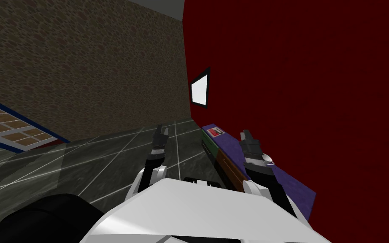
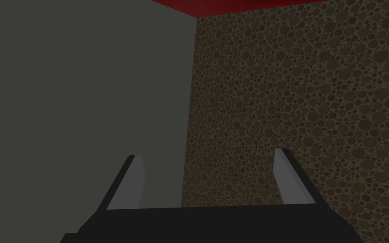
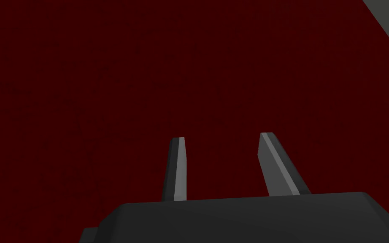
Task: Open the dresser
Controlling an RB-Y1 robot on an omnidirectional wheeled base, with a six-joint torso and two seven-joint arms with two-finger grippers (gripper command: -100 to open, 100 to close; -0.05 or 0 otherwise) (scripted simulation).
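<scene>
Both fingers-apart and empty, left gripper (image 2: 206, 152) and right gripper (image 3: 223, 136) may overshoot lower-right dresser (image 1: 228, 145), hitting red wall (image 1: 316, 84).

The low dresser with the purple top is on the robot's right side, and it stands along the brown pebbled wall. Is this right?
Not quite. The dresser with the purple top is on the robot's right side, but it stands along the dark red wall, not the brown pebbled wall. The head view shows this.
</scene>
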